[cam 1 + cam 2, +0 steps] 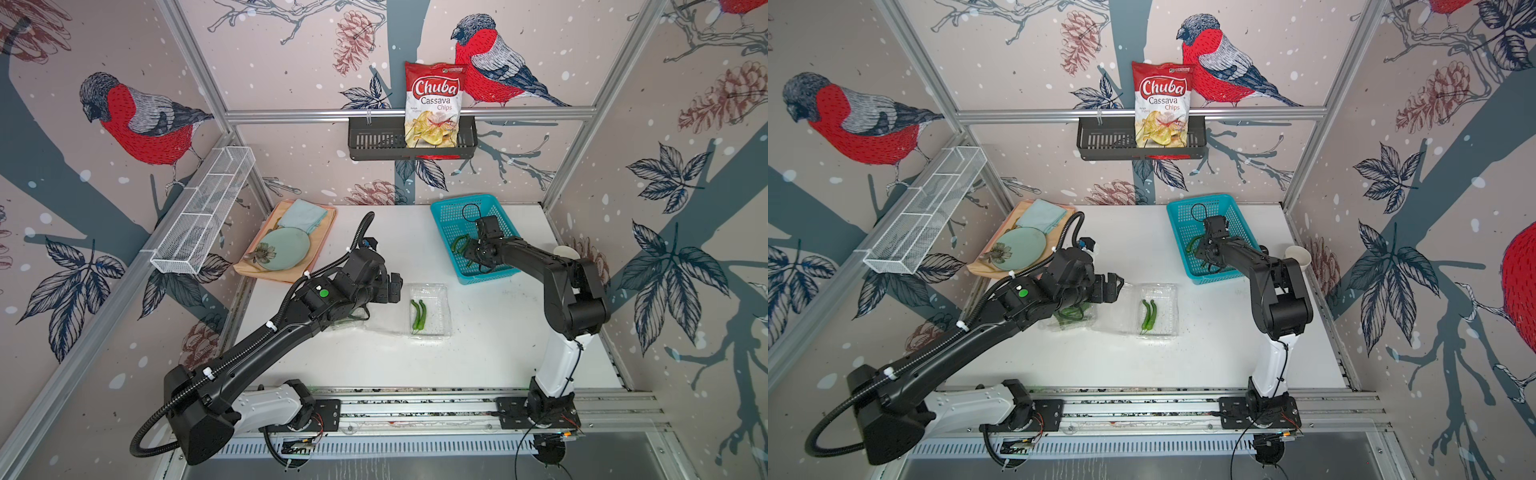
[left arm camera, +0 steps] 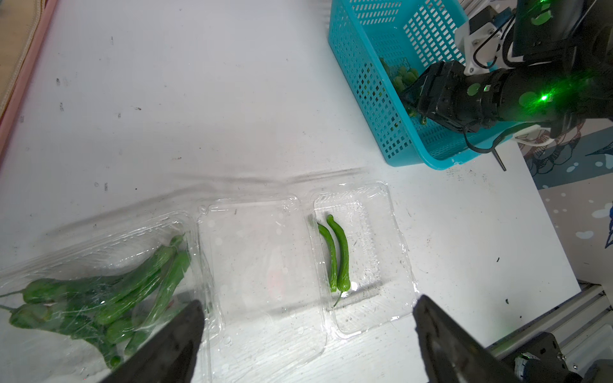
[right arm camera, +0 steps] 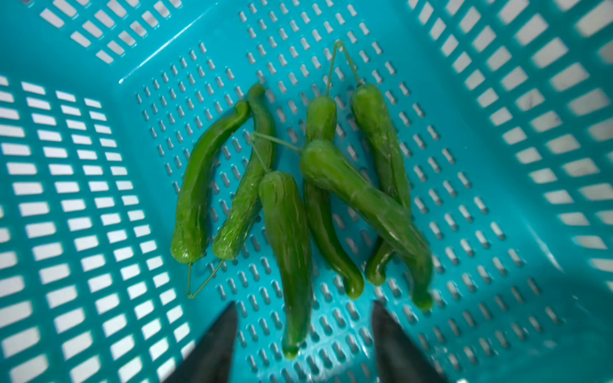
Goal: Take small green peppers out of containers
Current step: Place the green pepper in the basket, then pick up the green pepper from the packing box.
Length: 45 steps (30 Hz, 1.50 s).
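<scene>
While the right gripper (image 3: 304, 308) hangs low inside the turquoise basket (image 3: 66, 199), fingers (image 3: 215, 345) spread and nothing pinched, six small green peppers (image 3: 288, 215) lie loose on the basket floor just ahead of the tips, some crossed. Left gripper (image 2: 308, 301) hovers over the open container (image 2: 381, 315), fingers (image 2: 441, 331) wide apart, empty. That container sits mid-bench with its lid folded flat toward the left edge; a pair of peppers (image 2: 343, 255) lies in its tray, touching side by side, stems toward the front edge. Butted against that lid is the second container (image 2: 99, 232), mostly under the left arm in both top views, lid apparently down, with a tangled handful of peppers inside. Basket is at the back right corner of the bench (image 1: 498, 353). Handling guess: peppers are light, glossy so probably slippery, thin-walled and easy to crush. Stems look too flimsy to grip. Take each one across the thick upper body near the stem, jaws square to its length, light squeeze. The pair leaves no finger gap between them, so go for the outer one from the free side or nudge them apart. Clamshell plastic is thin and weightless: expect it to skid or lift with a pepper unless the other arm pins a rim.
</scene>
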Motion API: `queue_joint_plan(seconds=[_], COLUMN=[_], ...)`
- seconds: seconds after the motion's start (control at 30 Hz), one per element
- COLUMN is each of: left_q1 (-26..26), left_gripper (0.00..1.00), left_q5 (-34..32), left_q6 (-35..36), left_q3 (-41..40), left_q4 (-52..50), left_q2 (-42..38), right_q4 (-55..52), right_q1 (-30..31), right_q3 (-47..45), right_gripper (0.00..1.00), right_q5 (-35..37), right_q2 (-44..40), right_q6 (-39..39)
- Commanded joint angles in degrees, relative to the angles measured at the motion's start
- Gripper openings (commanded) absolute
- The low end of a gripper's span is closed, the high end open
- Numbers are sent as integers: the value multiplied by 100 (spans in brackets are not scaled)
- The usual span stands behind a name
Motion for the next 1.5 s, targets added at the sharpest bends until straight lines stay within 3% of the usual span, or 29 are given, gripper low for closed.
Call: queue_joint_plan(seconds=[0.0, 0.17, 0.33, 0.53, 0.67, 0.93, 1.47], left_q1=[0, -35, -44, -53, -55, -62, -62], left_gripper=[95, 95, 95, 95, 95, 95, 95], left_q5=[-83, -82, -10, 15, 143, -49, -331], left_q6=[-211, -388, -499, -533, -649, -435, -629], left_q3=[-57, -210, -449, -581, -629, -271, -893], left_q4=[127, 331, 613, 764, 865, 551, 236], left_q2=[-57, -118, -148, -154, -167, -110, -953], right_q4=[-684, -1160, -1437, -1409, -1171, -871, -677], right_q1=[183, 821, 2045, 3271, 3665, 3801, 3761], right_q3=[42, -188, -415, -933, -1263, -1582, -1273], right_gripper=[74, 77, 78, 78, 77, 76, 62], right_q5=[497, 795, 730, 431, 182, -73, 233], right_q2=[-423, -1363, -2155, -2536, -2433, -1839, -358], right_q6=[181, 430, 881, 1906, 2305, 2391, 2202])
